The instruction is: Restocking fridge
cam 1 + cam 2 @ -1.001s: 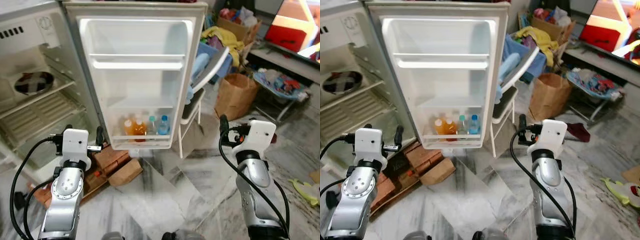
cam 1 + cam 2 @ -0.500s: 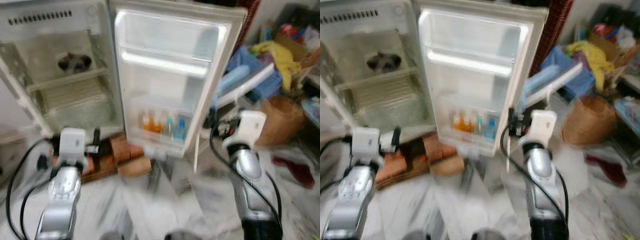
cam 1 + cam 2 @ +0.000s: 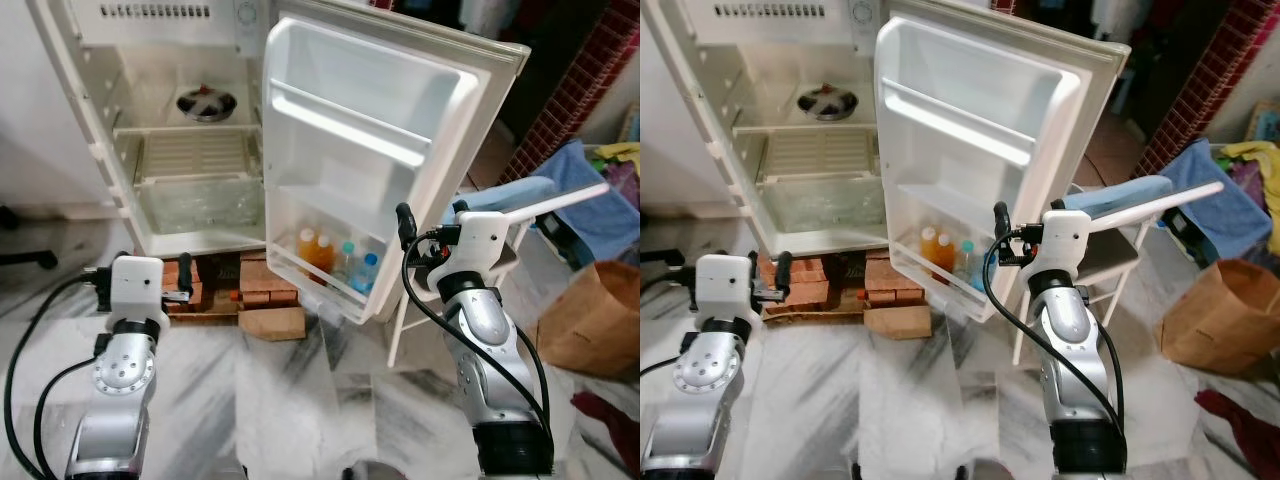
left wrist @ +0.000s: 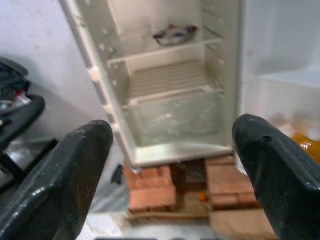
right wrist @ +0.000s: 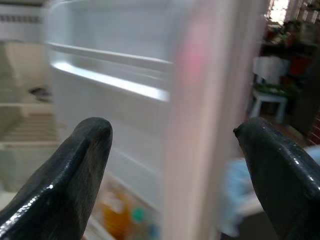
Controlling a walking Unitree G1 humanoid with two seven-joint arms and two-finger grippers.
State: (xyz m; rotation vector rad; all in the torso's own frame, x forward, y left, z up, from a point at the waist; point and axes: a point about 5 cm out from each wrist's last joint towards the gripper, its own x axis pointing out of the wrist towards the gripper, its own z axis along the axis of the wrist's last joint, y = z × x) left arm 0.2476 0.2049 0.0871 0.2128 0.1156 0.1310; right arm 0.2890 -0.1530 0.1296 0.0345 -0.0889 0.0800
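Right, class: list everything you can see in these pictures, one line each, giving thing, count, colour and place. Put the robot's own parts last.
Fridge: one, white, door open, standing on bricks.
Fridge door: one, white, swung open toward the robot's right.
Bottles: four in the bottom door shelf; two orange, two clear, one with a green cap and one with a blue cap.
Bowl: one, dark metal, upper shelf inside the fridge.
Bricks: several, reddish, under the fridge.
Chair: one, white frame, light blue cloth on it, behind the door.
Paper bag: one, brown, on the floor at right.
Floor: grey-white marble.
Left gripper: black fingers, open, facing the fridge interior.
Right gripper: black fingers, open, facing the door's edge.
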